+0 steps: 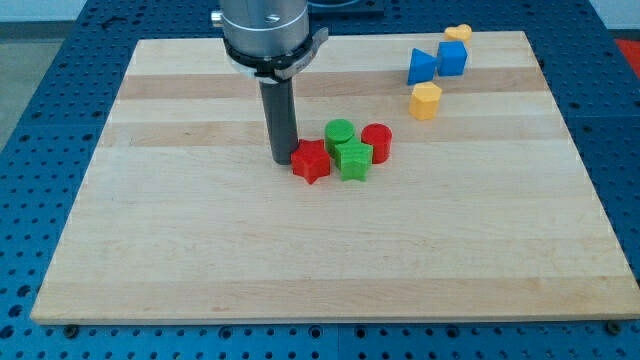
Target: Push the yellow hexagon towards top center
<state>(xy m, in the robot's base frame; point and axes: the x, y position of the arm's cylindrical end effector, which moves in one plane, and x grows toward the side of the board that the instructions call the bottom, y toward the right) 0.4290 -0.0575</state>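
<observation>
The yellow hexagon (426, 100) sits on the wooden board (200, 240) at the view's upper right, just below a blue triangle (421, 67). My tip (282, 160) rests on the board near the middle, touching or almost touching the left side of a red star (311, 161). The hexagon lies well to the right of my tip and a little higher in the view.
A green cylinder (340, 132), a green star (353, 159) and a red cylinder (376, 142) cluster right of the red star. A blue cube (452, 58) and a yellow block (458, 34) stand near the top right edge.
</observation>
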